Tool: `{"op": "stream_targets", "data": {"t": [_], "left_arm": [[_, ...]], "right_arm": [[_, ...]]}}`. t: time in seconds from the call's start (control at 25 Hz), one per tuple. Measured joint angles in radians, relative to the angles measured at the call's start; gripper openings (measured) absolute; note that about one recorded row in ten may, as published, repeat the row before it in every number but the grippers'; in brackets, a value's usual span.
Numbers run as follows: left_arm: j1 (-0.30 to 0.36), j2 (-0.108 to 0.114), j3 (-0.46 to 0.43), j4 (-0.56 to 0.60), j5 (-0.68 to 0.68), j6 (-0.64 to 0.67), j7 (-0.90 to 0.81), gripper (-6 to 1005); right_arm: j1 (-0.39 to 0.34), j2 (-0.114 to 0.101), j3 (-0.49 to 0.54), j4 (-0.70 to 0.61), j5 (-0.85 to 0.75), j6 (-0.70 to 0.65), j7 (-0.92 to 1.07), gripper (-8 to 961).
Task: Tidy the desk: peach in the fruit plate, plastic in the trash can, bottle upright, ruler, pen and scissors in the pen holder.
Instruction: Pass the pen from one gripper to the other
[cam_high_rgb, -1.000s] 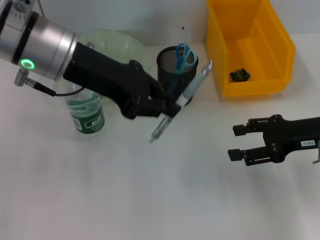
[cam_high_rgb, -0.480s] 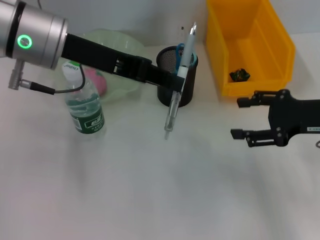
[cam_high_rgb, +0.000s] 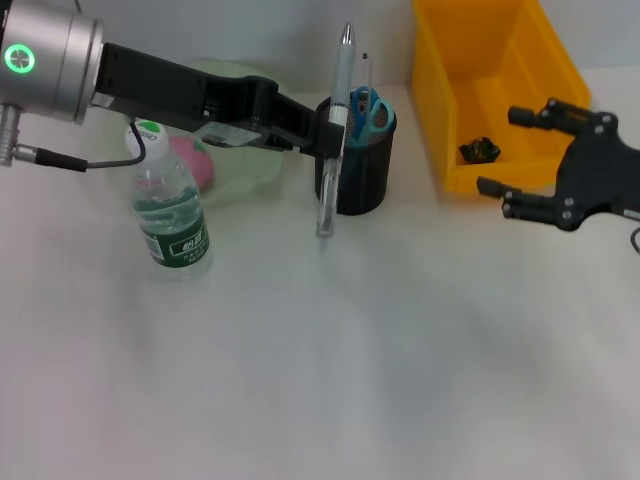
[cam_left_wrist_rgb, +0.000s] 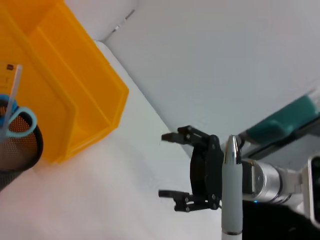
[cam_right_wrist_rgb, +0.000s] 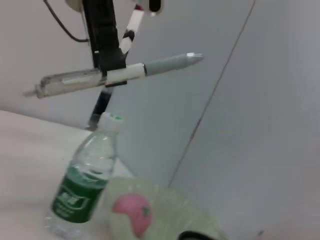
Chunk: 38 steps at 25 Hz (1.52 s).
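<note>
Head view: slim silver-grey pen (cam_high_rgb: 334, 130), near-upright in left tool (cam_high_rgb: 322, 128).

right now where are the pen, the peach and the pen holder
pen (cam_high_rgb: 334, 140), head view, on its barrel where the left gripper holds it
peach (cam_high_rgb: 190, 162), head view, on its pink skin beside the bottle
pen holder (cam_high_rgb: 364, 172), head view, on its black mesh wall

Bottle (cam_high_rgb: 172, 215) left of pen holder (cam_high_rgb: 358, 170), trash can (cam_high_rgb: 497, 95) to its right
</note>
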Motion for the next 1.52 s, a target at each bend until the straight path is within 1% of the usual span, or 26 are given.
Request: {"op": "stream_targets", "data": {"t": [0.08,0.12,0.28,0.4,0.48,0.52,0.6,0.64,0.68,0.72,0.76,0.92,1.28,1.52], "left_arm": [[0.000,-0.003,-0.005,-0.002,0.000,-0.003,-0.028,133],[0.000,-0.003,-0.005,-0.003,0.000,-0.005,-0.040,133],[0.000,-0.004,-0.006,-0.008,0.000,-0.014,-0.078,133],[0.012,-0.012,-0.006,-0.016,0.000,-0.015,-0.109,134],[0.015,-0.014,-0.006,-0.017,0.000,-0.016,-0.116,134],[0.023,-0.018,-0.006,-0.017,0.000,-0.018,-0.133,134],[0.026,-0.018,-0.006,-0.017,0.000,-0.020,-0.141,134],[0.030,-0.018,-0.006,-0.017,0.000,-0.022,-0.150,134],[0.034,-0.019,-0.006,-0.018,-0.001,-0.024,-0.158,134],[0.039,-0.019,-0.006,-0.027,-0.011,-0.029,-0.169,135],[0.039,-0.019,-0.006,-0.027,-0.011,-0.029,-0.169,135],[0.043,-0.018,-0.006,-0.055,-0.053,-0.032,-0.177,135],[0.038,-0.019,0.001,-0.077,-0.071,-0.027,-0.188,136],[0.036,-0.011,0.002,-0.107,-0.072,-0.020,-0.181,137]], "right_arm": [[-0.002,0.001,0.000,0.019,0.043,0.006,-0.087,770],[-0.005,0.003,-0.002,0.041,0.098,0.010,-0.175,770],[-0.006,0.005,-0.011,0.056,0.154,0.003,-0.250,770],[-0.002,0.006,-0.014,0.072,0.167,-0.010,-0.317,769],[0.006,0.006,-0.014,0.098,0.174,-0.017,-0.384,769],[0.013,0.006,-0.020,0.135,0.203,-0.021,-0.474,769],[0.016,0.005,-0.037,0.170,0.244,-0.022,-0.572,769],[0.016,0.005,-0.037,0.170,0.244,-0.022,-0.572,769],[0.017,0.004,-0.050,0.192,0.267,-0.023,-0.620,769],[0.025,0.000,-0.071,0.236,0.311,-0.023,-0.715,769],[0.025,0.000,-0.071,0.236,0.311,-0.023,-0.715,768],[0.062,-0.009,-0.076,0.313,0.339,-0.023,-0.872,768],[0.095,-0.011,-0.072,0.374,0.340,-0.060,-1.041,767],[0.110,-0.011,-0.075,0.409,0.341,-0.105,-1.125,766]]}}
